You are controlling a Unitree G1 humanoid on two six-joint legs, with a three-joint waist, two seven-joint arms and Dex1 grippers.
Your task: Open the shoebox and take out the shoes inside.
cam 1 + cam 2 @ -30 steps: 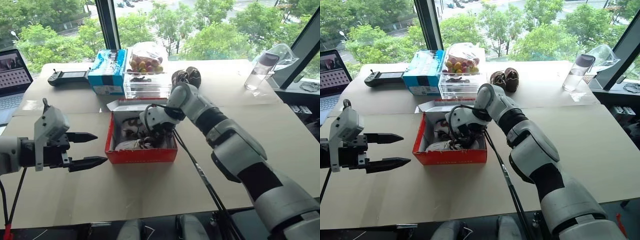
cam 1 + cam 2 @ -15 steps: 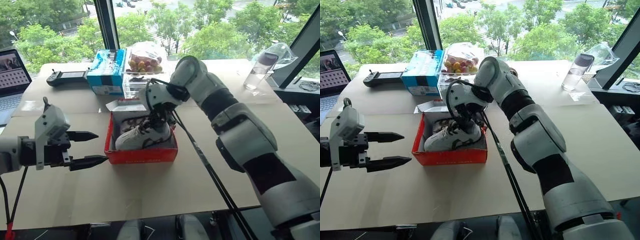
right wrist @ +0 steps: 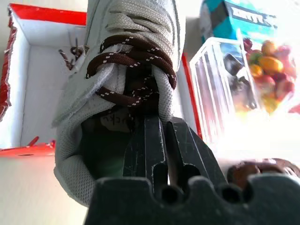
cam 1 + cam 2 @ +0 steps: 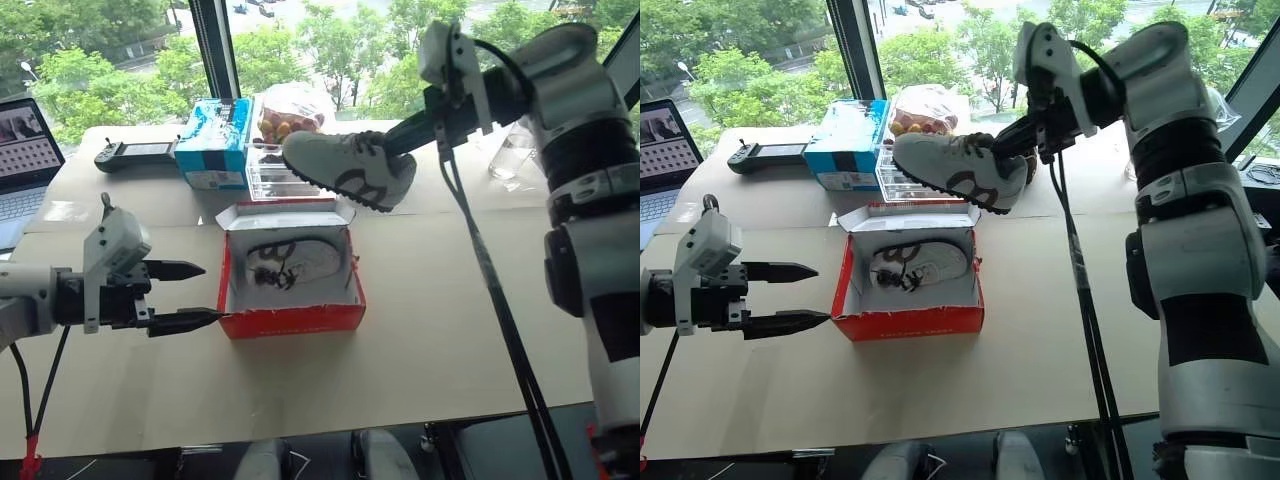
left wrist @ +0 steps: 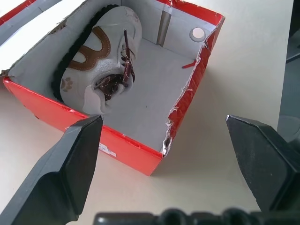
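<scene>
The red cardboard shoebox (image 4: 292,278) sits open on the table, one white sneaker (image 4: 290,266) inside; the right gripper (image 3: 161,129) clamps the other sneaker's (image 4: 350,168) tongue aloft to clear it, while the left gripper (image 4: 187,294) waits spread beside.

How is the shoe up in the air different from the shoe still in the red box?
The lifted sneaker hangs in the air above the table, pinched by the right gripper; the other sneaker lies inside the open shoebox, touched by nothing. The lifted sneaker is roughly sole-down; the other sneaker rests on its side. Both are white with brownish trim and dark laces, so they look like a pair.
</scene>
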